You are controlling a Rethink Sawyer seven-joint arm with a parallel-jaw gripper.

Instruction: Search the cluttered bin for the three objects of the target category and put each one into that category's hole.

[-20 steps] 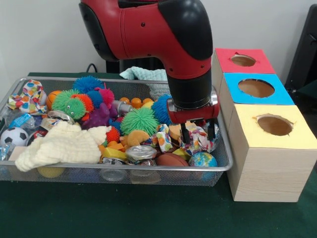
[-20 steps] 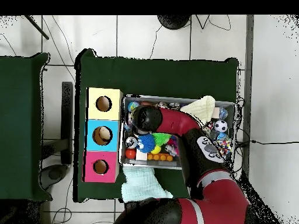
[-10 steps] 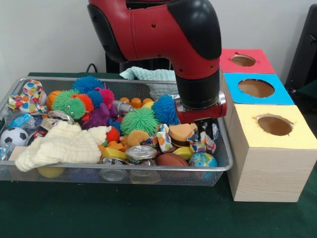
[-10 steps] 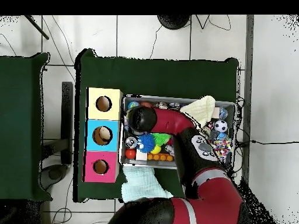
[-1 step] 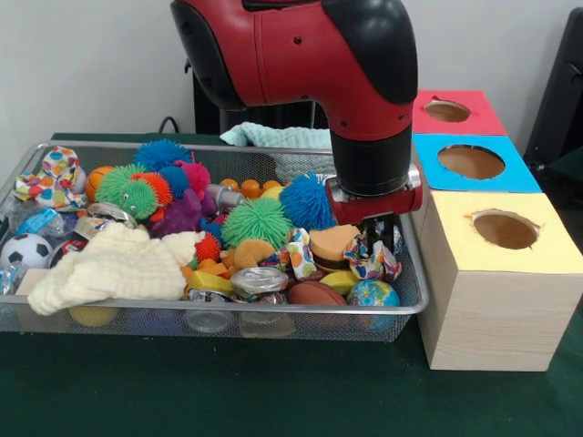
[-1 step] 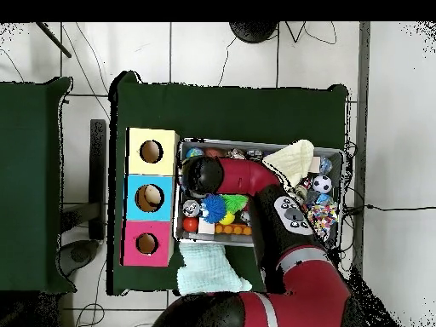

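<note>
Hovering right of centre, your gripper point(image 5: 381, 229) sat in the bin point(image 5: 36, 146); jaw state: cannot tell. Crumpled wrapper point(image 5: 373, 261) lay directly beneath it; yellow box point(image 5: 501, 264) lower right.

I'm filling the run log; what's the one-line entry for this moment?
phase: searching bin | gripper: low over wire bin end beside yellow box | fingers: unclear | nothing in holes seen
</note>
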